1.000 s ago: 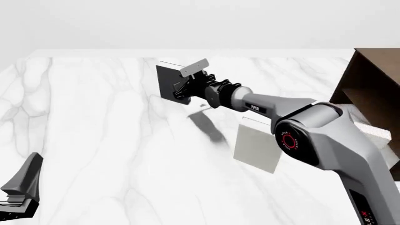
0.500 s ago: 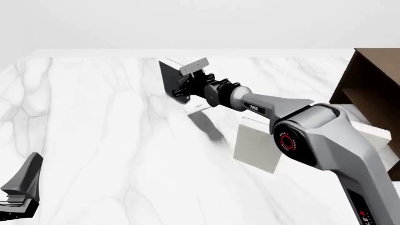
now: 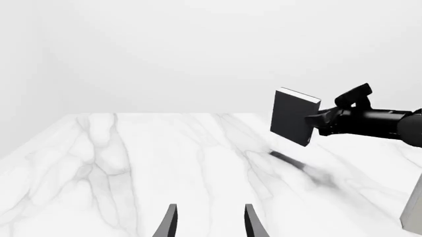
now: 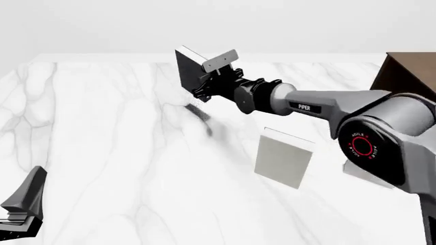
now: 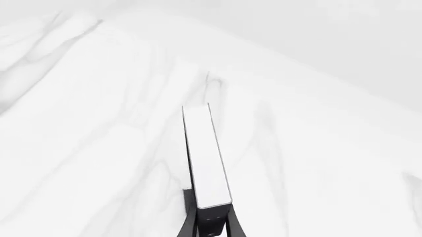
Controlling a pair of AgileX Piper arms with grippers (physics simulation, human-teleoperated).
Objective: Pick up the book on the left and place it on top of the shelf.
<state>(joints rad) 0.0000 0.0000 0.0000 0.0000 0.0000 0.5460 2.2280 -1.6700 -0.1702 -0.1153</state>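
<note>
So since a second ago we've got the book (image 4: 189,69) up off the marble table (image 4: 102,153): it was standing on the surface near the far edge, and now it's hanging in the air with its shadow smeared on the tabletop underneath. The right arm (image 4: 354,117) has swung higher and straighter too, and it now covers more of the shelf.

Going big to small: the table fills most of the front view. The shelf (image 4: 402,76) is barely there for us, just a dark brown sliver at the right edge, cut off by the frame and blocked by the arm, so we can't see its top. A light grey book (image 4: 281,159) stands upright near the middle of the table, and another pale shape peeks out under the arm's elbow, too hidden to call.

The right gripper (image 4: 204,84) is clamped on the dark book's right edge; the right wrist view shows the white page edge (image 5: 205,155) running straight out from between the fingers. The left gripper (image 3: 209,224) sits low near the table's left side, fingertips spread with nothing between them, and only its tips show.
</note>
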